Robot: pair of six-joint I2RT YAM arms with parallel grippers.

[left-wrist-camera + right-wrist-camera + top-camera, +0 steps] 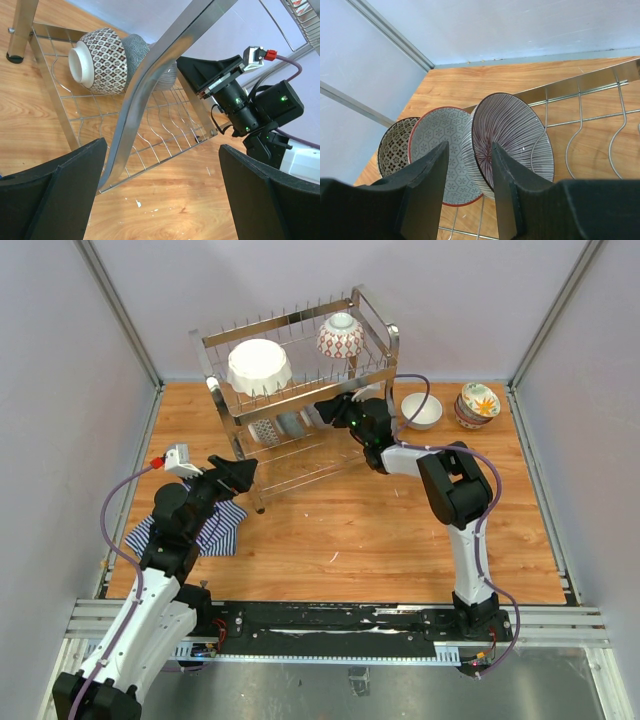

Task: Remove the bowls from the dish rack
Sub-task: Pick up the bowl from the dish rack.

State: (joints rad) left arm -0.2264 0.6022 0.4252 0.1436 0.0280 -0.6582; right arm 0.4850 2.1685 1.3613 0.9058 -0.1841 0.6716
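Note:
The chrome dish rack (pixel 372 328) stands at the back of the table. Its top tier holds a large white bowl (pixel 259 366) and a red lattice bowl (pixel 341 337). On the lower tier (pixel 580 120) three bowls stand on edge: a purple-striped bowl (pixel 512 130), a grey hexagon-patterned bowl with a red rim (pixel 437 140) and a dark lattice bowl (pixel 395 145). My right gripper (pixel 470 150) is open and straddles the striped bowl's rim, one finger inside it and one outside. My left gripper (pixel 162 150) is wide open and holds nothing, near the rack's front leg (pixel 150 90).
A plain white bowl (pixel 422 411) and a stack of bowls topped by a floral one (pixel 478 403) sit on the table right of the rack. A blue-white striped cloth (pixel 215 530) lies under the left arm. Walls close in on three sides.

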